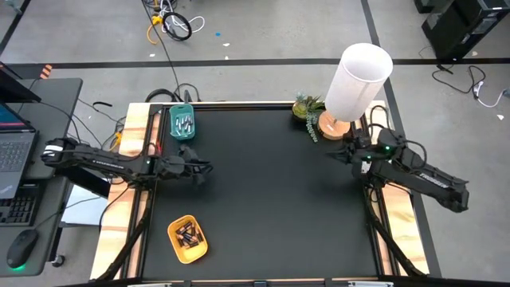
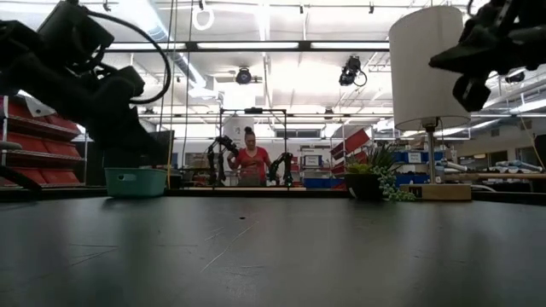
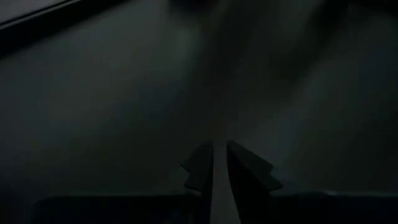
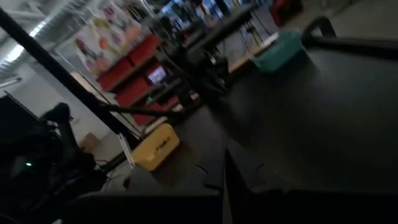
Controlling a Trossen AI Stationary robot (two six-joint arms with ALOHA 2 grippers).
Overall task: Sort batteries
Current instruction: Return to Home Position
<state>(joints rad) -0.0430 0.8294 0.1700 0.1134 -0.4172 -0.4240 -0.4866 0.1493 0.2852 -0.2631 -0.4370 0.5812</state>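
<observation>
Your left pincer [image 1: 199, 169] hangs low over the bare black table [image 1: 271, 199], its fingers drawn together to a thin slit with nothing between them. The right pincer [image 1: 341, 153] is likewise closed and empty, raised near the table's far right corner. No loose cell shows on the mat. The silver batteries [image 1: 184, 123] lie in the teal tray [image 1: 171, 119], just beyond the left pincer toward the far edge, and the dark batteries [image 1: 189, 234] sit in the yellow tray [image 1: 195, 255], on its near side and well apart from it. The sorting looks finished, so what remains is bringing both arms back to rest. Watch the right side most: the lamp [image 1: 358, 80] stands just beside that pincer, with the plant [image 1: 307, 108] close by, and a wide swing could tip the lamp or drag leaves across the mat. On the left, a pull-back that drifts toward the teal tray could knock it and spill the sorted cells, so lift before you retract.
</observation>
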